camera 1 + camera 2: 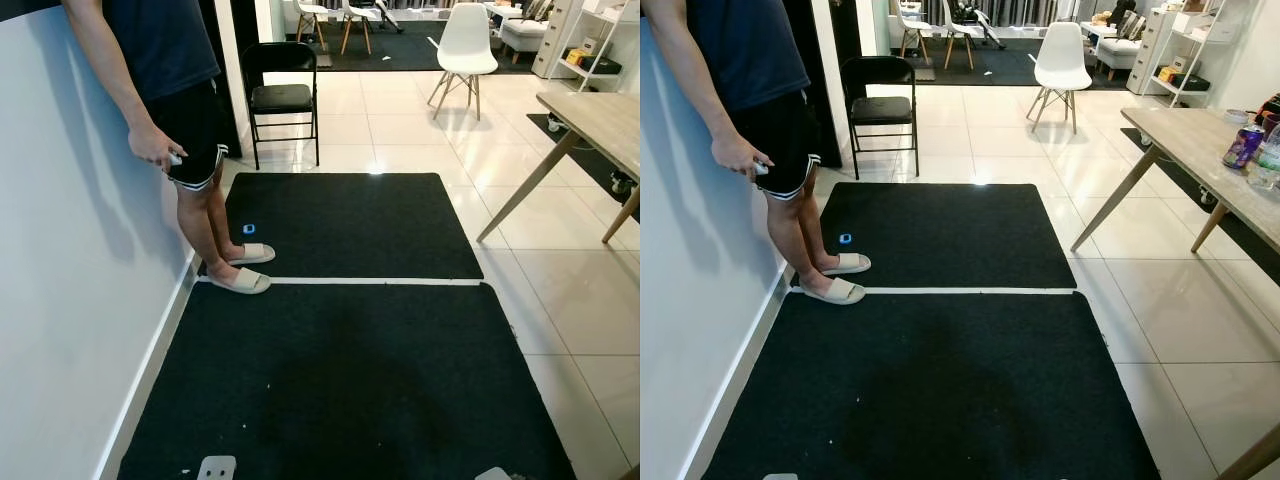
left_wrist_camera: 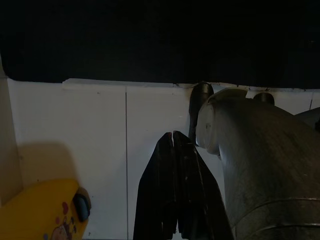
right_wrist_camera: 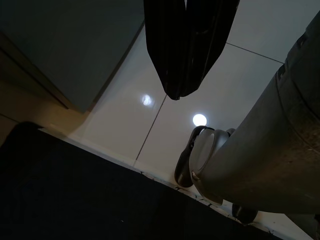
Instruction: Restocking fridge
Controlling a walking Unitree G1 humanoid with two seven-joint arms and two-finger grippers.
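Drinks can [image 1: 1243,146] upright on the desk [image 1: 1200,130], long axis vertical, just beside a clear bottle [image 1: 1268,160] near the desk's edge; ahead and well off to the right, so nearer the right arm by judgement. Right gripper [image 3: 179,90] hanging low over pale floor tiles, fingers pressed together, holding nothing. Left gripper [image 2: 172,145] likewise closed and empty, hanging idle. Well apart from the can for now; probably walking and a right turn needed first.
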